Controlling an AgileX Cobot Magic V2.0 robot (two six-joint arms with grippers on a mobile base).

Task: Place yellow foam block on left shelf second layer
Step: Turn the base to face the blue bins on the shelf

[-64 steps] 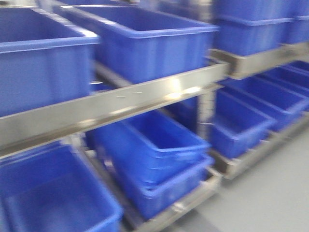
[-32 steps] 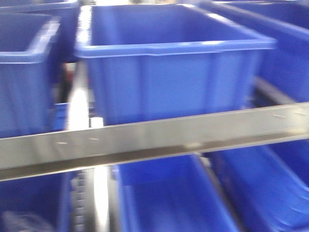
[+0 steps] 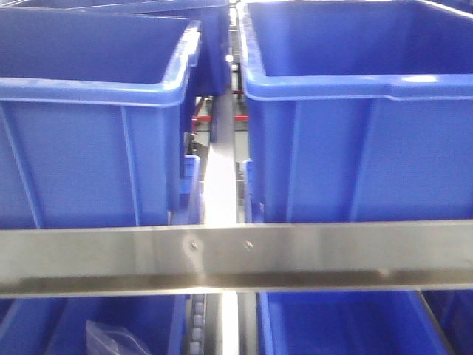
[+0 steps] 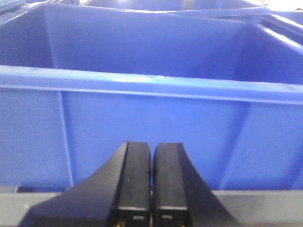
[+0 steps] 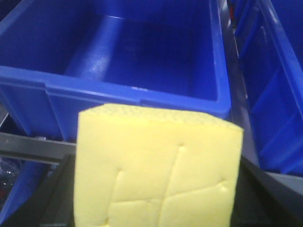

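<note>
Your right gripper (image 5: 156, 210) is clamped on the block (image 5: 156, 156), with a dark finger (image 5: 54, 198) showing at each side. The block fills the lower part of the right wrist view, just in front of the near rim of an open bin (image 5: 142, 92), and a rail (image 5: 28, 147) shows at its left. Your left gripper (image 4: 151, 182) has its fingers pressed together with nothing between them, facing a bin wall (image 4: 142, 118). In the front view, a left bin (image 3: 89, 148) and a right bin (image 3: 355, 148) sit side by side behind a shelf rail (image 3: 295, 255).
</note>
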